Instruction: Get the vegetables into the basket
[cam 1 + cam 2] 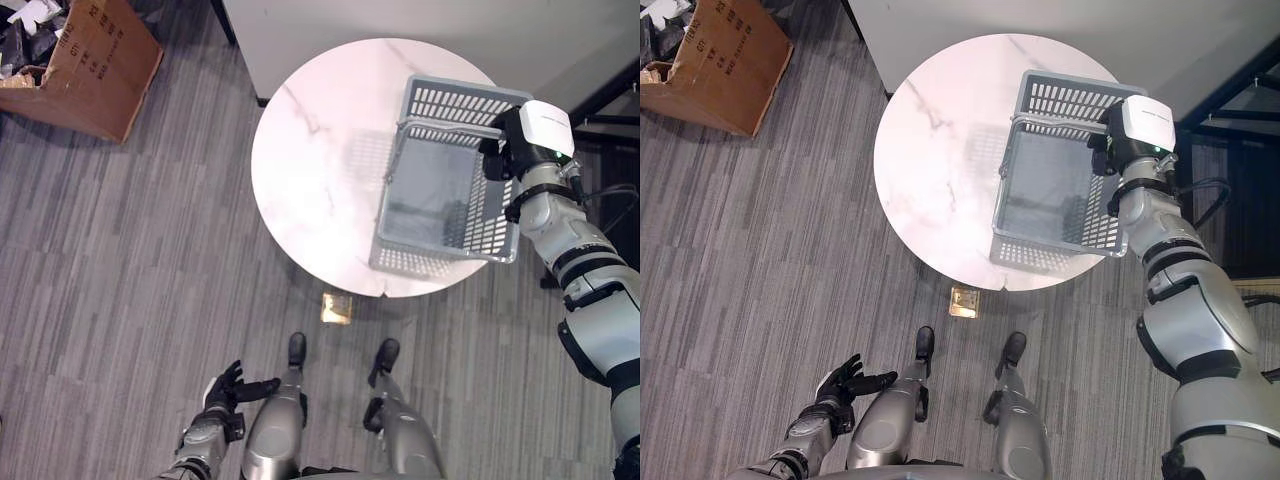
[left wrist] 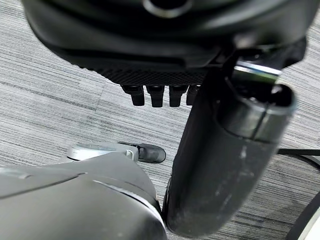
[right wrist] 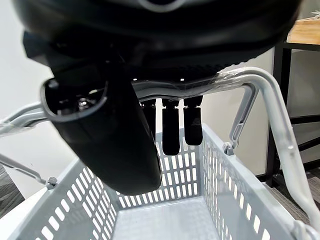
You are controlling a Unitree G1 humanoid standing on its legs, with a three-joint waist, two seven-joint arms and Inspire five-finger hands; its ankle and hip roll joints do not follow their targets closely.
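Observation:
An empty grey plastic basket hangs over the right side of the round marble table, part of it past the table's edge. Its plastic handle stands up. My right hand is at the basket's far right corner, shut on the handle, which crosses under the palm in the right wrist view, with the thumb in front of it. I see no vegetables on the table or in the basket. My left hand hangs low by my side over the floor, open and holding nothing.
A cardboard box lies on the carpet at the far left. A brass floor plate sits just in front of the table. A white wall runs behind the table, and a dark frame stands at the right.

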